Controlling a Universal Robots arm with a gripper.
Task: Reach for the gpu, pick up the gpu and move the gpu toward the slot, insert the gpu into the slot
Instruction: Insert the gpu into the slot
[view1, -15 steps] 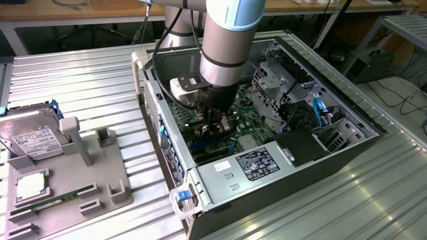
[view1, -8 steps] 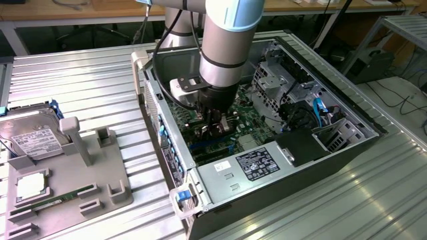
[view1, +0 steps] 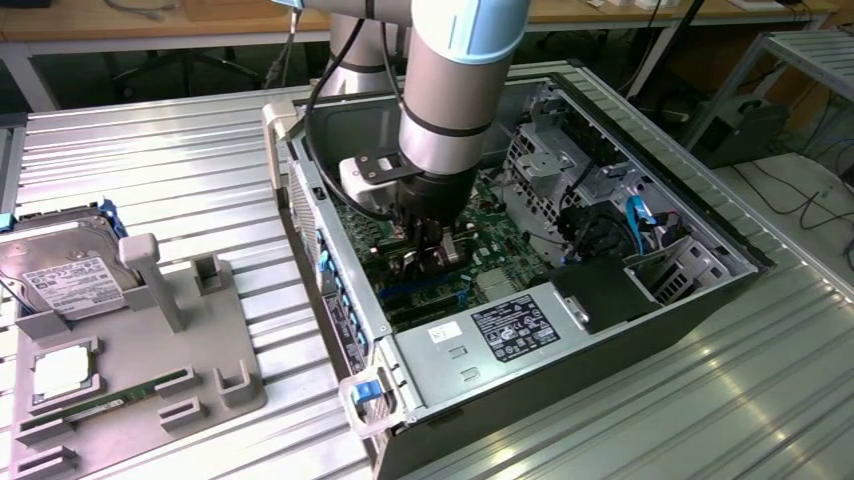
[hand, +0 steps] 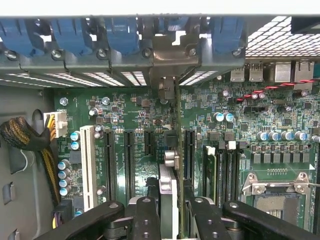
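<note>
A ribbed, silvery metal bench (view1: 174, 180) carries an open black-and-silver computer case (view1: 534, 400) lying on its side, its green motherboard (hand: 125, 115) facing up. Near the bench's edge at the exterior view's left sits a grey plastic fixture tray (view1: 147, 370) holding a silver hard-drive box with a white label (view1: 60, 275) and a narrow green memory stick (view1: 114, 400).

The grey-and-blue robot arm (view1: 454, 90) reaches straight down into the case, over the middle of the motherboard. Its black gripper (hand: 169, 207) is partly closed, the two fingers (hand: 145, 215) clamping the gpu (hand: 169, 185), a thin dark circuit card seen edge-on, standing upright between them. The card's far end lines up with the rear bracket openings of the case. It stands on the motherboard among the long expansion connectors, but the blue slot beneath it is hidden, so whether the card is fully seated cannot be told.
</note>
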